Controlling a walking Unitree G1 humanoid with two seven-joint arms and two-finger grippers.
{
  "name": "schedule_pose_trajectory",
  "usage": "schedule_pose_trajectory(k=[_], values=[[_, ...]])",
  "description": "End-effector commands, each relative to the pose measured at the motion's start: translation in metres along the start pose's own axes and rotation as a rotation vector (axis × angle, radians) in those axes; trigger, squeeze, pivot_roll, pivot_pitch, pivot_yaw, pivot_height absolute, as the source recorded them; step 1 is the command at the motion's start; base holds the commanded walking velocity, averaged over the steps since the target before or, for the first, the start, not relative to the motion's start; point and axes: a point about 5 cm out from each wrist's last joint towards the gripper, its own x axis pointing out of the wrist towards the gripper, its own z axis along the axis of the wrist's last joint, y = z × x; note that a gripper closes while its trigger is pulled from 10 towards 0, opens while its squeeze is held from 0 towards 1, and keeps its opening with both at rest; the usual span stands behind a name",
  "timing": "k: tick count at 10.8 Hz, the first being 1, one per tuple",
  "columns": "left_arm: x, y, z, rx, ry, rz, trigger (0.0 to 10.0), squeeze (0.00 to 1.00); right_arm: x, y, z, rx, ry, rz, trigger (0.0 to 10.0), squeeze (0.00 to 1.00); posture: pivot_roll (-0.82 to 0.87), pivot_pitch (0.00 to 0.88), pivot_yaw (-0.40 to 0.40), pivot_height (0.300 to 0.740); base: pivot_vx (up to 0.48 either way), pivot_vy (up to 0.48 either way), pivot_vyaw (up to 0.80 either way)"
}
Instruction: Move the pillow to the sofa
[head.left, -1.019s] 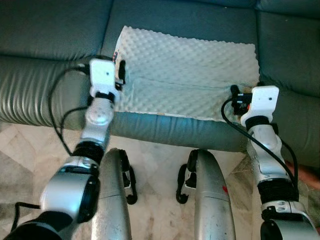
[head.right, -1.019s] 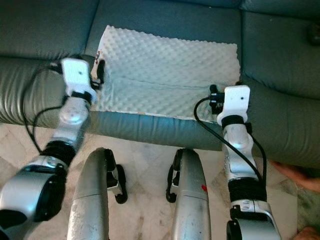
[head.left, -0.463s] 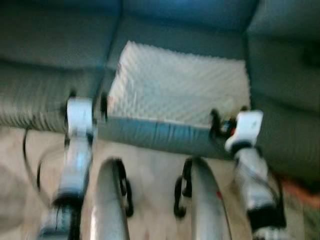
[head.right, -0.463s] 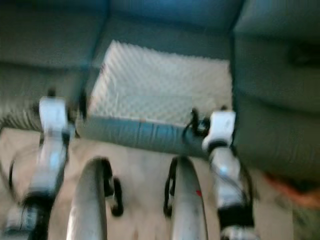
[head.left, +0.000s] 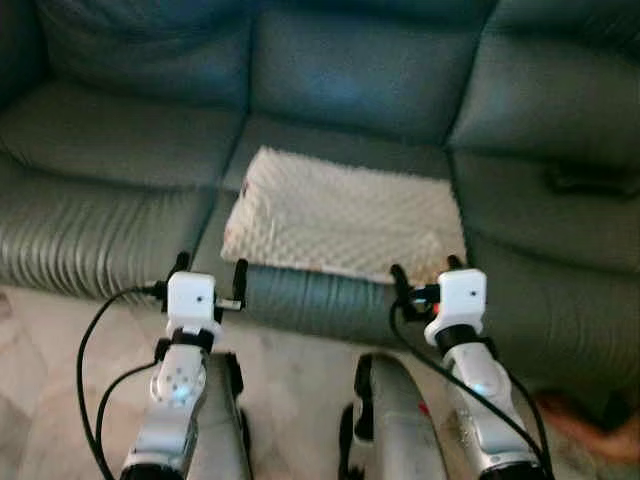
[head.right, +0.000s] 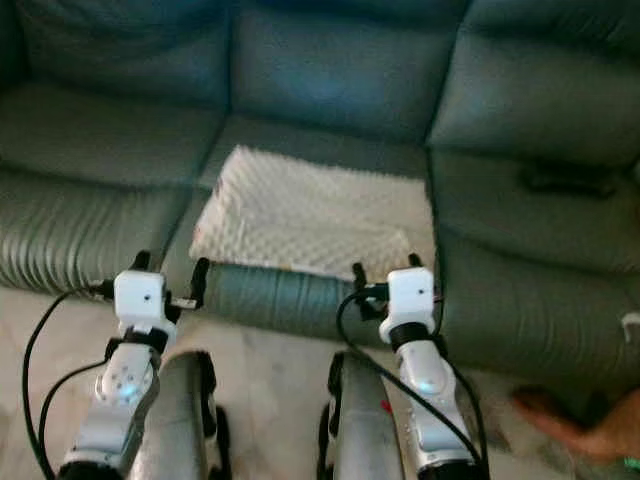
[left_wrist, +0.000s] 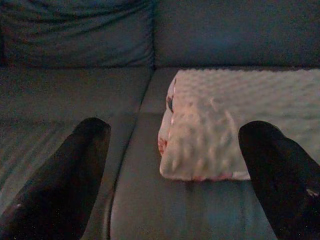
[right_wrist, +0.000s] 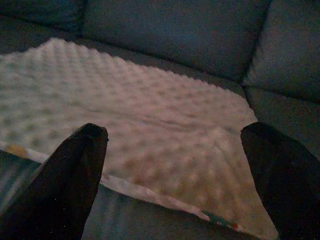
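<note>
A white, bumpy-textured pillow (head.left: 345, 215) lies flat on the middle seat of a dark teal leather sofa (head.left: 340, 90), its front edge near the seat's front. My left gripper (head.left: 210, 272) is open in front of the pillow's left corner, a little short of the seat edge. My right gripper (head.left: 425, 274) is open just before the pillow's right front corner. Neither touches the pillow. In the left wrist view the pillow (left_wrist: 225, 127) lies ahead between the spread fingers; in the right wrist view the pillow (right_wrist: 130, 125) spreads wide between the fingers.
A dark object (head.left: 590, 180) rests on the right seat cushion. A person's bare foot is low at the right by the sofa front. Pale marble floor (head.left: 60, 380) lies under my legs (head.left: 400, 430), which stand close to the sofa front.
Both grippers have let go of the pillow's sides and drawn back off the seat. The camera has pulled back and tilted up, showing more of the sofa.
</note>
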Motion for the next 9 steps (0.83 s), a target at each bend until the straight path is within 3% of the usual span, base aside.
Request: schedule_pose_trajectory(k=[1, 3, 8, 9], values=[[-0.001, -0.002, -0.002, 0.024, 0.026, -0.033, 10.0, 0.0, -0.001, 0.001, 0.002, 0.0, -0.004, 0.013, 10.0, 0.0, 0.0, 0.053, -0.07, 0.612, 0.0, 0.0, 0.0], [0.013, -0.001, 0.003, 0.008, 0.029, -0.035, 10.0, 0.0, 0.013, -0.002, 0.015, 0.028, -0.045, 0.016, 10.0, 0.0, -0.02, 0.049, -0.057, 0.645, 0.0, 0.0, 0.0], [0.024, -0.003, 0.01, -0.012, 0.017, -0.018, 10.0, 0.0, 0.02, 0.004, 0.018, 0.036, -0.049, 0.054, 10.0, 0.0, -0.03, 0.053, -0.058, 0.74, 0.0, 0.0, 0.0], [0.026, -0.003, 0.011, -0.013, 0.015, -0.015, 10.0, 0.0, 0.022, 0.003, 0.019, 0.036, -0.052, 0.054, 10.0, 0.0, -0.03, 0.053, -0.058, 0.74, 0.0, 0.0, 0.0]])
